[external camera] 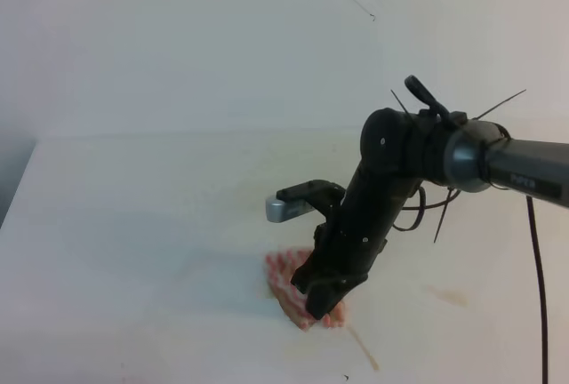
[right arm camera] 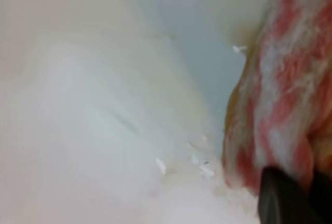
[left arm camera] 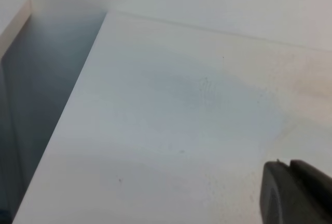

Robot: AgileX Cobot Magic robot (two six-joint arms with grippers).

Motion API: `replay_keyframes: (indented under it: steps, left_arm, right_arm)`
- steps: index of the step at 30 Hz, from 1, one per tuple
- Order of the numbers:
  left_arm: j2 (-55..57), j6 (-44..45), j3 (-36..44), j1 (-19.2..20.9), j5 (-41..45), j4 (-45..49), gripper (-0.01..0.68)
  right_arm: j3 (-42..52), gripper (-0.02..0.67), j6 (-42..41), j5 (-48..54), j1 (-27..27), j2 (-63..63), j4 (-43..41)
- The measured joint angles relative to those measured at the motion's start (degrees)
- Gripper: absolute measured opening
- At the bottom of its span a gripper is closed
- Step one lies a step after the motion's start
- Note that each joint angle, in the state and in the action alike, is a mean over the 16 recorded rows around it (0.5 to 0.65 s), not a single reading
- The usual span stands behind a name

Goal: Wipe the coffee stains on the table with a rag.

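The pink-and-white striped rag [external camera: 298,288] lies bunched on the white table [external camera: 133,224] near the front middle. My right gripper [external camera: 322,299] comes down from the right and is shut on the rag, pressing it to the tabletop. The right wrist view shows the rag [right arm camera: 282,94] close up beside a dark fingertip [right arm camera: 280,198], with a yellowish-brown tint along the rag's left edge. A faint pale-tan coffee smudge [external camera: 449,296] lies to the right of the rag, and a thin tan streak [external camera: 363,348] just below it. Only a dark piece of my left gripper [left arm camera: 295,195] shows, over bare table.
The white wall [external camera: 222,37] rises behind the table. The table's left edge [external camera: 20,180] drops to a dark gap, also seen in the left wrist view [left arm camera: 62,110]. A black cable [external camera: 538,286] hangs at the right. Faint yellowish smears [left arm camera: 306,73] mark the tabletop.
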Motion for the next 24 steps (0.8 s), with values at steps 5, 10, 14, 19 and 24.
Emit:
replay_keyframes:
  steps: [5, 10, 14, 19, 24]
  left_arm:
    - [0.0, 0.0, 0.0, 0.0, 0.0, 0.0, -0.001]
    - [0.19, 0.0, 0.0, 0.0, 0.0, 0.0, -0.001]
    - [0.38, 0.0, 0.0, 0.0, 0.0, 0.0, -0.001]
    - [0.67, 0.0, 0.0, 0.01, 0.0, 0.0, -0.001]
    - [0.96, 0.0, 0.0, 0.01, 0.0, 0.0, -0.001]
  right_arm:
    - [-0.3, 0.015, -0.18, 0.26, 0.92, -0.08, -0.11]
    - [-2.03, 0.009, -0.44, 0.55, 1.14, -1.47, -0.06]
    - [-3.76, 0.011, -0.68, 1.0, 1.02, -2.77, 0.39]
    - [-5.81, 0.009, -0.95, 2.22, 1.06, -4.58, 1.2]
    - [-6.77, 0.013, -1.19, 4.06, 1.83, -4.83, 1.95]
